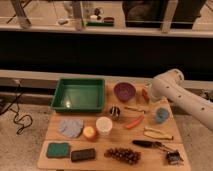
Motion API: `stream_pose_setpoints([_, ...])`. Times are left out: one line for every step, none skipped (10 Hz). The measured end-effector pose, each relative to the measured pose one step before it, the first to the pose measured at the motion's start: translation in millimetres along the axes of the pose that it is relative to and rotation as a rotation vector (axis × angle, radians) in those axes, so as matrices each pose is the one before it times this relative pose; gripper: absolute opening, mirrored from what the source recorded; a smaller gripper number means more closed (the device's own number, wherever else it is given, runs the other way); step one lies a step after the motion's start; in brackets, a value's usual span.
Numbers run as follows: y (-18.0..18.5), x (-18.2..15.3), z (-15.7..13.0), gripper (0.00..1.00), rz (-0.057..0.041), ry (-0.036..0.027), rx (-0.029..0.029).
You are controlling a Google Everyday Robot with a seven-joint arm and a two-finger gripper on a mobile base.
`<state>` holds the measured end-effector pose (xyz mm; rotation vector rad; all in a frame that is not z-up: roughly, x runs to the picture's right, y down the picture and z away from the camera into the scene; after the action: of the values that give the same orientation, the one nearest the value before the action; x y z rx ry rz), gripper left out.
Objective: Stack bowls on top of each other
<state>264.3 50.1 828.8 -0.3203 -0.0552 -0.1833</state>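
- Camera view hid the gripper behind the white arm (181,98), near the half-covered orange-red bowl (144,94); its jaws stood wide apart.
- Purple bowl (124,91) sat beside the green tray (80,95).

The wooden surface (150,159) holds a green tray (79,95); a purple bowl (124,91); an orange bowl (144,95); a white cup (104,125); a blue cup (161,115); grapes (122,155); the gripper (151,91) hangs by the orange bowl.
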Motion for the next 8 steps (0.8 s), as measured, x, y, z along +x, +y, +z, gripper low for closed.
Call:
stream_pose_setpoints([0.92,1.67,-0.44,0.8,0.00345,0.00112,-0.00007])
stream_pose_setpoints([0.42,0.66,-0.12,0.8,0.00109,0.00042,-0.00016])
stream_pose_setpoints([0.4,-0.53,-1.46,0.8,0.00176,0.00011,-0.00518])
stream_pose_setpoints([2.05,-1.26,-7.36,0.8,0.02603,-0.01254,-0.02497])
stream_pose_setpoints([10.04,1.6,-15.46,0.8,0.05695,-0.01012,-0.06045])
stream_pose_setpoints([8.53,-0.79,-9.74,0.8,0.03481,-0.00873,-0.03391])
stream_pose_setpoints([15.95,-2.03,-11.78,0.8,0.03349,-0.01545,-0.03084])
stream_pose_setpoints([11.02,2.64,-8.09,0.8,0.02437,-0.01047,-0.01513])
